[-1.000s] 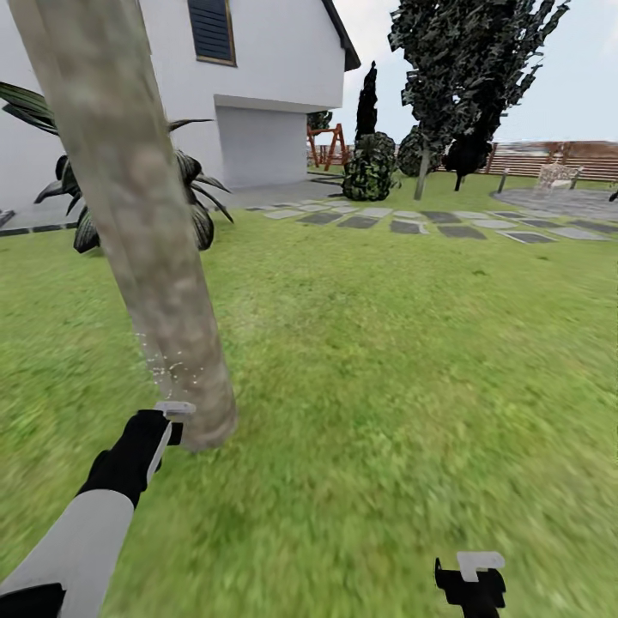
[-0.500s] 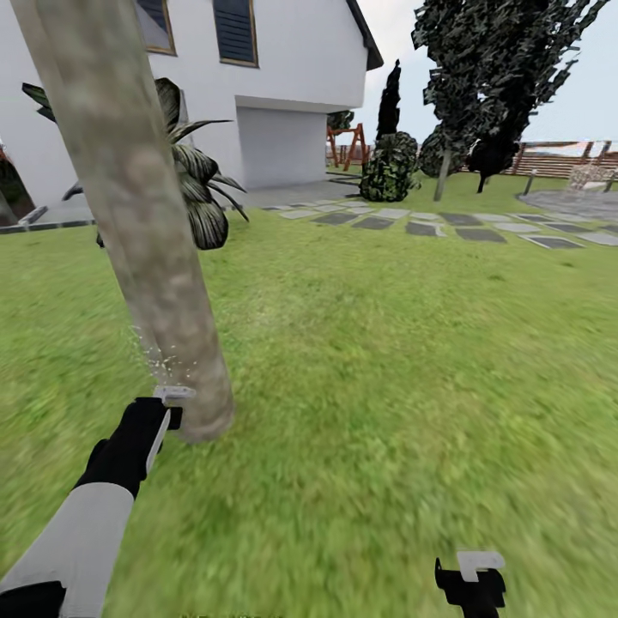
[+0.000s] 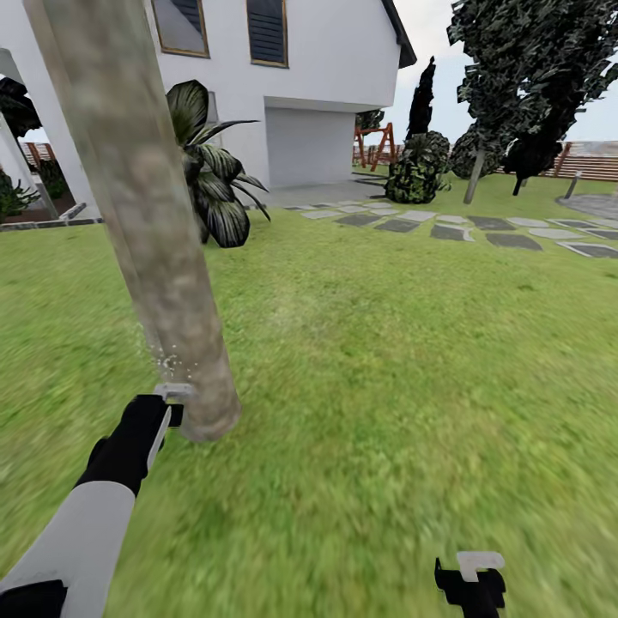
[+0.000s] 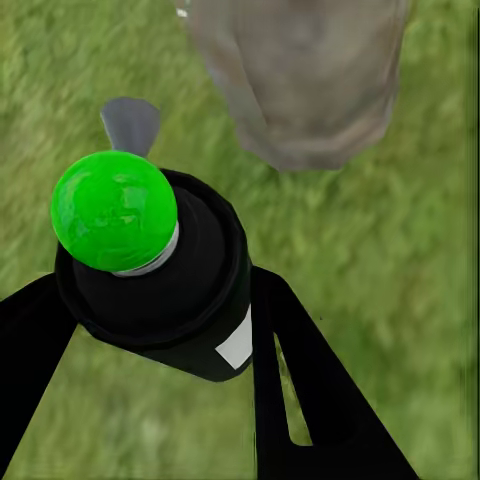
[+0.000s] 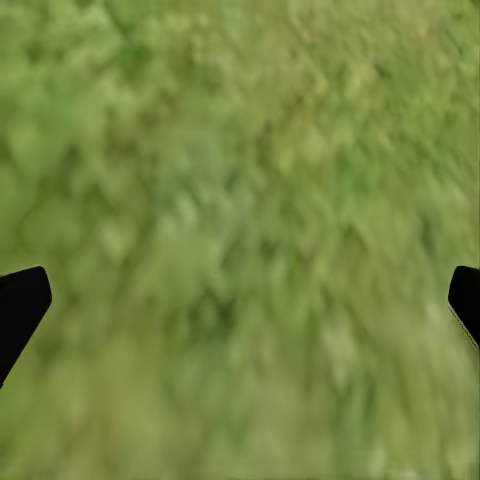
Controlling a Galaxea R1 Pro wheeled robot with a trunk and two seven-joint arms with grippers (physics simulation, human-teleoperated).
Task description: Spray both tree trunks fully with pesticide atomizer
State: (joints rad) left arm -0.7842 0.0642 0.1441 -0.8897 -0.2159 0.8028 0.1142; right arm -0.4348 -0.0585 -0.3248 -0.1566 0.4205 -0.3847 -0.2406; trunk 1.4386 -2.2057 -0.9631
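pesticide atomizer (image 4: 150,270) clamped in left end effector (image 3: 163,416), beside tree trunk (image 3: 146,223)

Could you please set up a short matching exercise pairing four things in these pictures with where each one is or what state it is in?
Things:
1. pesticide atomizer
2. right gripper
3. tree trunk
4. stepping stones

Places or states:
A. open over bare grass
B. lying in a row on the lawn in front of the house
C. held in the left gripper, its top showing green
D. leaning column with fine droplets near its base

Pairs: 1-C, 2-A, 3-D, 4-B
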